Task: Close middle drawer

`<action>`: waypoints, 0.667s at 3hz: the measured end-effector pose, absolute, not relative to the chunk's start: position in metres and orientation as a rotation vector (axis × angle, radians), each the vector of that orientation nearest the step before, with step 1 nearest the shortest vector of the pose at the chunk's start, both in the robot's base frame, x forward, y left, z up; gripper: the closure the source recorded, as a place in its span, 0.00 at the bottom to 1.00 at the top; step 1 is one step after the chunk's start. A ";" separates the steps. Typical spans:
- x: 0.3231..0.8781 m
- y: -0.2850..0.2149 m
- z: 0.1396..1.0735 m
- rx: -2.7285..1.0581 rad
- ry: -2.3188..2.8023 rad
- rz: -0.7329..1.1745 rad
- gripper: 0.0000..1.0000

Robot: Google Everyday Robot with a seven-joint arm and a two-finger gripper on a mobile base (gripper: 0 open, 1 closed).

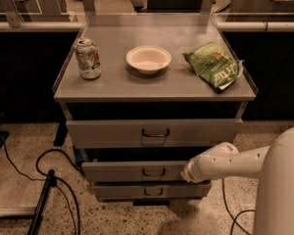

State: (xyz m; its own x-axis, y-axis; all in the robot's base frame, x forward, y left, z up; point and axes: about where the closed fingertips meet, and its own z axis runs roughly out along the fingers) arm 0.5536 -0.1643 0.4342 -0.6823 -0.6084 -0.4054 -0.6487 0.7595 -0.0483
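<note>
Drawer-front contact decides this: my tool [187, 173] is at the right end of the middle drawer [127, 172], second down in the cabinet [152, 84], seemingly against its front panel (how far open the tool stands I cannot tell; I see nothing held). The panel runs across the cabinet's face and looks partly out, so I judge the push should go straight back into the cabinet.

Desk [112, 86]: grey metal top, low rims along the sides. Can [87, 58] upright at left; white bowl [148, 58] in centre; green crinkled bag [213, 65] flat at right. All apart. End effector [187, 172] below, at right end of middle drawer [132, 172].
</note>
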 end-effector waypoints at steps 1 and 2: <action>0.561 -0.159 0.432 -0.947 2.549 0.148 0.80; 0.561 -0.159 0.432 -0.947 2.549 0.148 0.59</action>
State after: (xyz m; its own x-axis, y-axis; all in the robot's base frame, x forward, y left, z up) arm 0.5614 -0.1592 0.4320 -0.6824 -0.6008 -0.4164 -0.6450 0.7629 -0.0438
